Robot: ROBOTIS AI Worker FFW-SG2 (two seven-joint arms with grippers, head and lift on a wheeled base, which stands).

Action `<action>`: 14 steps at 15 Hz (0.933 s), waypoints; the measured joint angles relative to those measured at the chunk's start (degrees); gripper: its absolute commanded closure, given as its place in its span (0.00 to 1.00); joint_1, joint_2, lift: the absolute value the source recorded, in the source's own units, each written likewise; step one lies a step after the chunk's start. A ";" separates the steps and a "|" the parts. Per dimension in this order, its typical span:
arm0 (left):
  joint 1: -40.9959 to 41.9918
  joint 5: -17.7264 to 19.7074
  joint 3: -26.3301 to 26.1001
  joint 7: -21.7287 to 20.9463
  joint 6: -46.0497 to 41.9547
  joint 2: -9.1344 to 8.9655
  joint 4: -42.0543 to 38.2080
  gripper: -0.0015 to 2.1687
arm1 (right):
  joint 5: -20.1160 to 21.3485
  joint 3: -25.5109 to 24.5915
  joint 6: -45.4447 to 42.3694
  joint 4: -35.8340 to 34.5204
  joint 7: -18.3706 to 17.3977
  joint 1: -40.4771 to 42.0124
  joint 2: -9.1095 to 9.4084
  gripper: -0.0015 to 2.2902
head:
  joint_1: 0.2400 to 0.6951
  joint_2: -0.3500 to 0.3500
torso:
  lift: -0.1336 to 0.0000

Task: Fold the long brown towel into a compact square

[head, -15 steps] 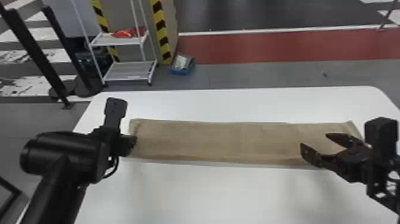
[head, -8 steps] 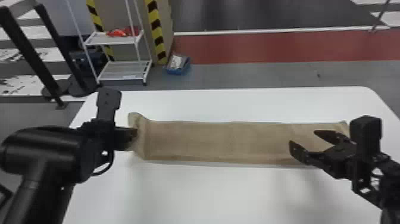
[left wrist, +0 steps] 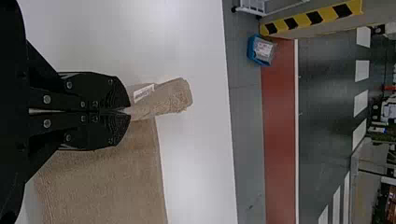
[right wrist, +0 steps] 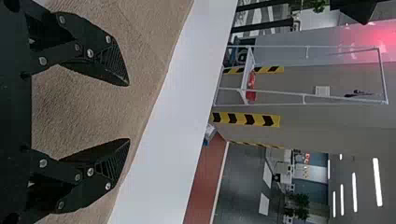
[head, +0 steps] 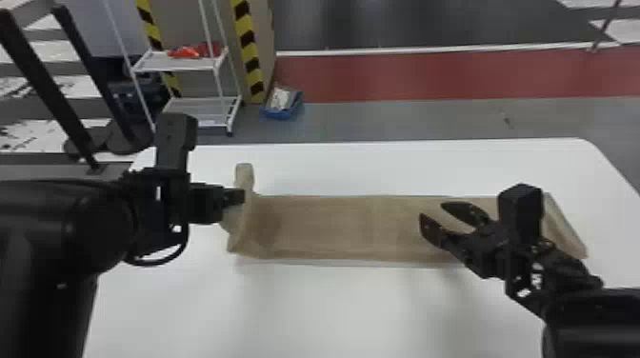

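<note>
Nearest you, your right gripper (head: 431,212), black with two flat fingers spread apart, has shifted inward over the long brown cloth towel (head: 324,228); your left gripper (left wrist: 129,111), also black, has raised the towel's left end and drawn it inward. Likely the first fold starting, most of it undone. Towel lies lengthwise across the smooth white table (head: 333,309). Right fingers sit over its right part, contact unclear; left ones clench the lifted end, small white label (left wrist: 144,92) just past the tips.

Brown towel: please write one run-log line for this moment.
left gripper: shut on towel, left end lifted | right gripper: open over towel's right part | square fold: not yet made
</note>
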 measured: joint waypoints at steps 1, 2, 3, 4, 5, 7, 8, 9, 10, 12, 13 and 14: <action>-1.07 2.05 0.10 0.45 0.19 -0.69 0.40 0.64 | 1.25 1.17 -0.79 1.00 0.04 -0.36 0.29 0.82 | 1.00 0.65 | 0.08; -2.12 4.91 0.58 1.46 0.49 -1.35 0.96 0.66 | 2.47 2.40 -1.49 1.96 0.07 -0.62 0.39 0.82 | 1.00 0.64 | 0.08; -2.96 8.31 1.59 2.67 0.87 -1.81 1.59 0.66 | 3.37 3.68 -2.52 2.82 -0.19 -0.70 0.43 0.82 | 1.00 0.65 | 0.08; -3.38 11.44 2.94 3.24 1.12 -2.02 2.24 0.66 | 4.01 4.71 -3.52 3.62 -0.98 -0.70 0.44 0.82 | 1.00 0.65 | 0.08; -3.62 15.39 4.96 3.43 1.26 -2.14 3.28 0.66 | 4.64 5.87 -5.18 4.90 -2.37 -0.69 0.45 0.82 | 1.00 0.66 | 0.08; -3.78 24.97 9.19 3.40 1.09 -2.10 6.47 0.66 | 5.42 7.77 -10.28 7.46 -6.37 -0.37 0.45 0.82 | 1.00 0.67 | 0.08; -3.83 31.50 11.56 3.33 0.74 -1.98 8.82 0.66 | 5.63 8.73 -12.99 8.63 -8.19 -0.09 0.45 0.82 | 1.00 0.67 | 0.08; -3.85 36.80 13.46 3.21 0.39 -1.91 10.70 0.66 | 5.81 9.43 -14.59 9.65 -8.98 0.02 0.45 0.82 | 1.00 0.67 | 0.08; -3.82 41.22 15.08 3.06 0.09 -1.86 12.09 0.66 | 6.04 10.24 -15.94 10.92 -9.81 -0.04 0.45 0.82 | 1.00 0.68 | 0.08; -3.56 44.02 16.41 3.10 -0.17 -1.53 12.70 0.66 | 6.65 11.46 -18.64 13.84 -11.60 -0.70 0.45 0.82 | 1.00 0.70 | 0.08; -3.41 44.02 16.49 3.17 -0.34 -1.31 12.55 0.66 | 6.73 11.83 -19.73 15.24 -12.21 -1.15 0.45 0.82 | 1.00 0.71 | 0.08; -3.03 43.49 16.41 3.16 -0.82 -0.93 12.25 0.66 | 6.75 12.13 -21.08 16.82 -13.25 -1.72 0.45 0.82 | 1.00 0.71 | 0.08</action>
